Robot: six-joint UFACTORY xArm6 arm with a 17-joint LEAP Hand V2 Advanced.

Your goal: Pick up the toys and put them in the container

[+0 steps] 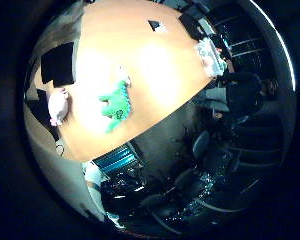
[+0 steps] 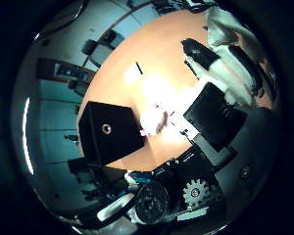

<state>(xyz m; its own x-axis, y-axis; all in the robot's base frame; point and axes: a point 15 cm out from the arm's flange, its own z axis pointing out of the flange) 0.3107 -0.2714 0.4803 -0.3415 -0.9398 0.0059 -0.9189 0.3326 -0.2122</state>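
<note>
Both palm views look down from well above a wooden tabletop (image 1: 155, 65), so the robot hand (image 2: 220, 112) sits high and away from the toys, holding nothing. Its black and white parts reach in from the edge of the thumb-side view; the fingers appear extended rather than curled, nothing between them, so I judge the hand open and relaxed.

Toys: a green plush toy (image 1: 116, 102) lies flat near the middle of the tabletop, in a bright patch of light. A pink plush toy (image 1: 57, 106) lies apart from it, close to the tabletop's edge and just beside a black box (image 2: 108, 132). Neither toy touches the other or the hand.

Container: the black box is the likely target. It stands on the tabletop near the edge. Its inside cannot be seen from here, so whether any toy is already in it I cannot tell; it shows a dark face with a small round ring on it.

At the far corner of the tabletop lies a clear packet (image 1: 209, 55) with something pale inside; contents too small to identify. A small dark card (image 1: 155, 25) lies further off.

Judgement: task barely begun, both toys are out. The pink toy's nearness to the box makes it the short carry.
</note>
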